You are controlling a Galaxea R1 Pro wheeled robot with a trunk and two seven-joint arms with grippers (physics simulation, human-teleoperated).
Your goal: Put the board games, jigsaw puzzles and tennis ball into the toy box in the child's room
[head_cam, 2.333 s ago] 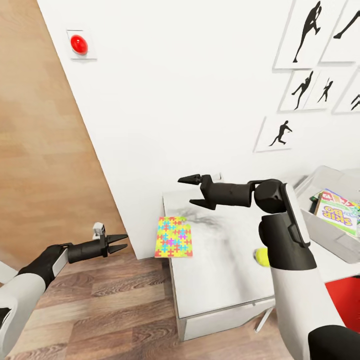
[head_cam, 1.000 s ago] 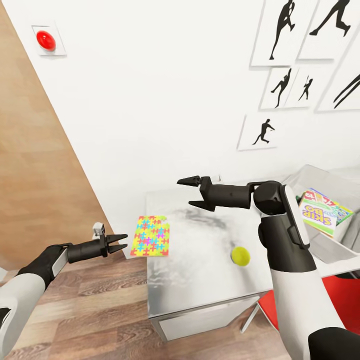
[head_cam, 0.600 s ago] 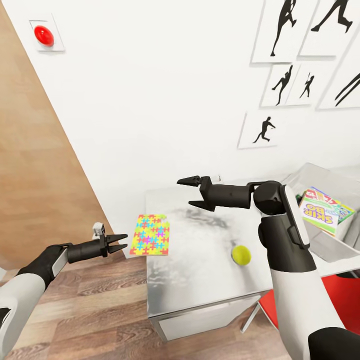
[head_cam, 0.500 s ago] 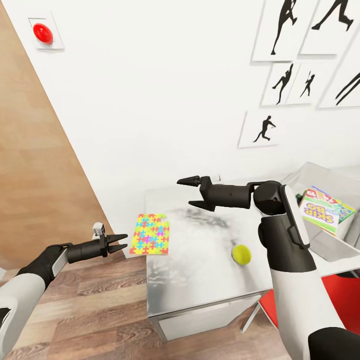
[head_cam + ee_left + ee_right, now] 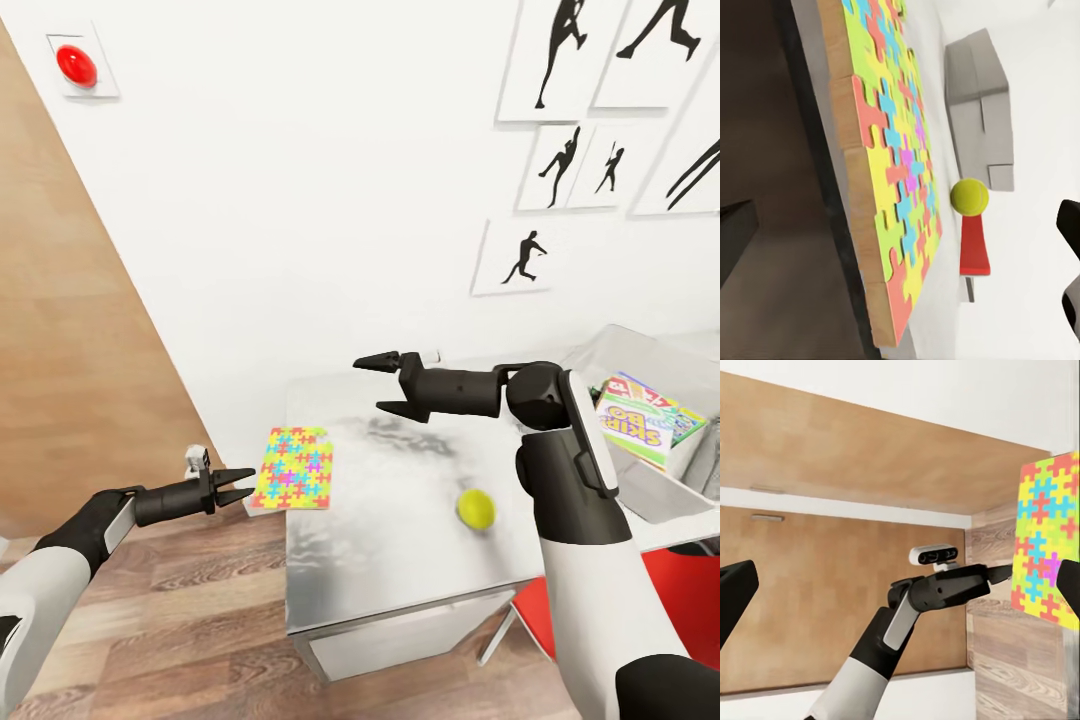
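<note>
Saw a white-grey table (image 5: 400, 570) against a white wall, with a jigsaw puzzle (image 5: 292, 468) lying flat at its left edge, partly overhanging. Found a tennis ball (image 5: 476, 509) well apart to the right, on the tabletop. Noted the left gripper (image 5: 240, 485) just beside the puzzle, fingers slightly parted; the right gripper (image 5: 377, 385) above the table, jaws spread wide. Spotted a grey toy box (image 5: 650, 490) at far right holding game boxes (image 5: 640, 420).

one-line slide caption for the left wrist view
Jigsaw puzzle overhanging the table edge, tennis ball beyond it.
</note>
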